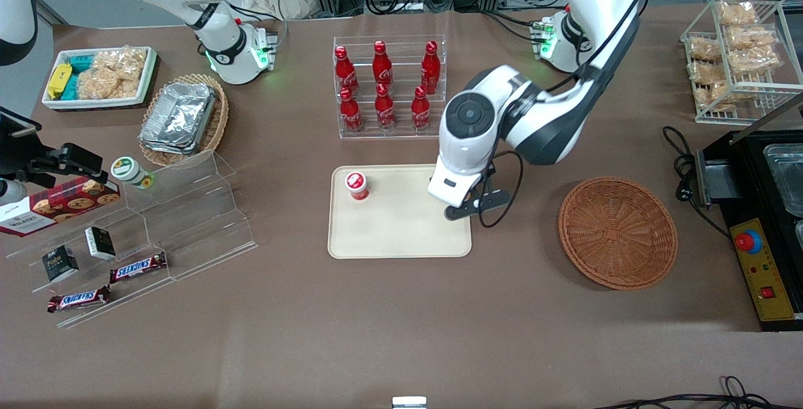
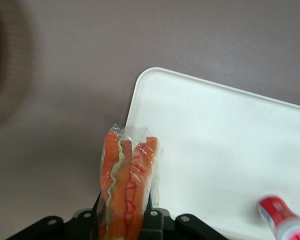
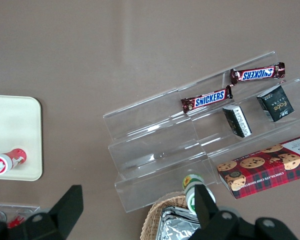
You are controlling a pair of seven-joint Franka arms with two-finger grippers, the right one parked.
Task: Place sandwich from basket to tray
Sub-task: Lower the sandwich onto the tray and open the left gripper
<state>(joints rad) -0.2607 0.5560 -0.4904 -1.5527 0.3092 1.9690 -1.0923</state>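
In the left wrist view my gripper [image 2: 125, 217] is shut on the sandwich [image 2: 127, 175], a clear-wrapped wedge with orange filling that stands up between the black fingers [image 2: 153, 220]. It hangs well above the edge of the beige tray [image 2: 215, 135], partly over the brown table. In the front view the gripper [image 1: 448, 192] is over the tray [image 1: 401, 233] at the edge closest to the round reddish-brown wicker basket [image 1: 618, 231]. The arm's hand hides the sandwich there. The basket holds nothing that I can see.
A small red-capped bottle [image 1: 357, 185] stands on the tray toward the parked arm's end. A clear rack of red cola bottles [image 1: 386, 86] stands farther from the front camera than the tray. A black appliance [image 1: 762, 208] sits at the working arm's end of the table.
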